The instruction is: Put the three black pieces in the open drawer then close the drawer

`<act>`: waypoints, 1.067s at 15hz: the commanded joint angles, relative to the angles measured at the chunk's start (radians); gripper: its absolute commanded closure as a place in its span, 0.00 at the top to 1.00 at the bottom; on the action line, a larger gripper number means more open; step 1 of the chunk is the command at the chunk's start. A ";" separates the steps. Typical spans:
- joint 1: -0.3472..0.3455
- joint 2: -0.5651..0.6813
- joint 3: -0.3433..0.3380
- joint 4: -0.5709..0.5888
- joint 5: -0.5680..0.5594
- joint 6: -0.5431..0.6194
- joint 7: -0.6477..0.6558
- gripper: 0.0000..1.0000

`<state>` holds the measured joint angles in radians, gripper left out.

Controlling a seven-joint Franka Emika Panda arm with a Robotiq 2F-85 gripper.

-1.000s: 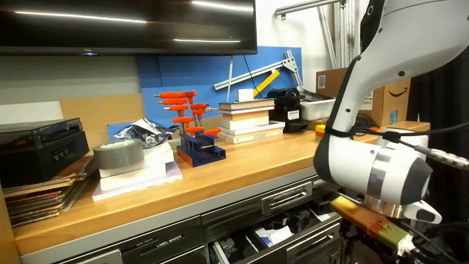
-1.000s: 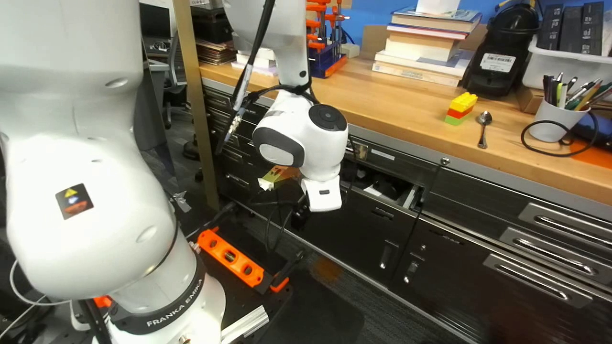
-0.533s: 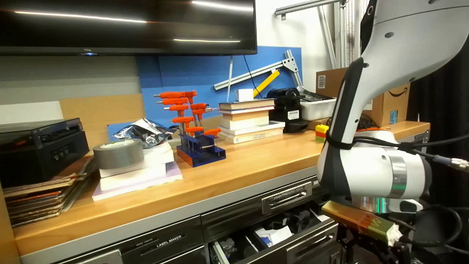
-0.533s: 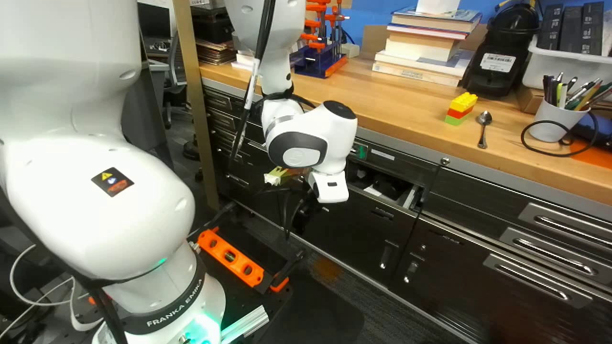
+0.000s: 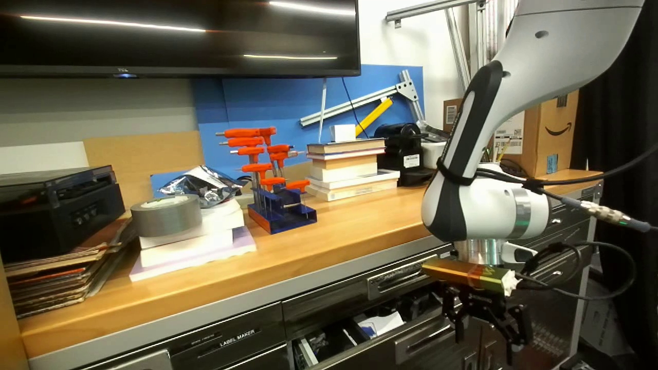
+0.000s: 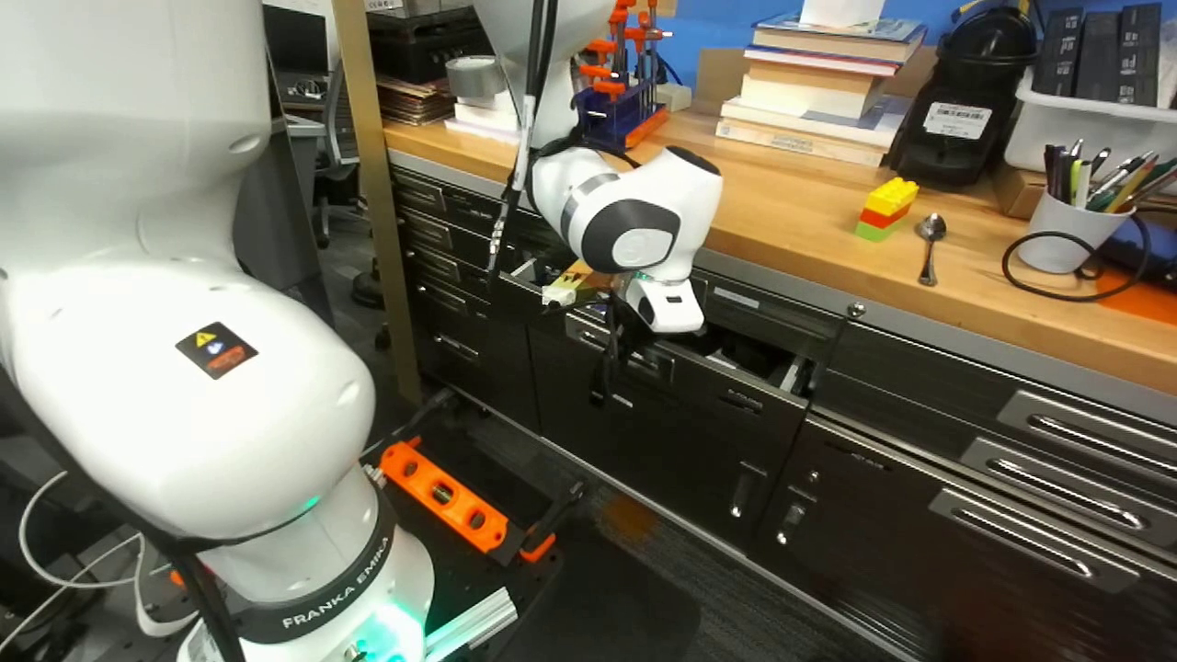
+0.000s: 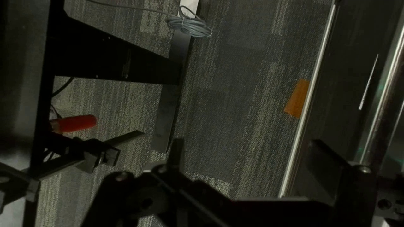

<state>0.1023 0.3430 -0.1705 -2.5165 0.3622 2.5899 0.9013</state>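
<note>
The wide dark metal drawer stands partly open below the wooden counter, and it also shows in an exterior view. Its patterned interior holds white paper and dark items. I cannot tell whether these include the three black pieces; no piece shows clearly elsewhere. My black gripper hangs fingers-down in front of the drawer's handle end, and it shows edge-on in an exterior view. In the wrist view the gripper has its fingers wide apart with only carpet between them, so it is open and empty.
The wooden counter carries a blue hex-key rack, stacked books, a toy-brick stack and a pen cup. Its edge overhangs the drawers. An orange level lies near the robot base.
The arm has swung up and toward the cabinet, bringing the gripper in front of the drawer with both fingers in view. The drawer sits slightly further in than before.
</note>
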 commanded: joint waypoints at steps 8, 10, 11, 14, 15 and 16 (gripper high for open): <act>-0.116 0.213 0.126 0.328 0.027 -0.283 -0.205 1.00; -0.120 0.237 0.136 0.364 0.045 -0.261 -0.263 1.00; -0.118 0.260 0.144 0.388 0.055 -0.238 -0.292 1.00; -0.137 0.307 0.195 0.407 0.204 -0.059 -0.402 1.00; -0.149 0.326 0.218 0.418 0.265 -0.013 -0.448 1.00; -0.153 0.333 0.228 0.421 0.290 0.008 -0.478 1.00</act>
<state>-0.0269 0.5075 -0.0106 -2.2330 0.5313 2.4520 0.5071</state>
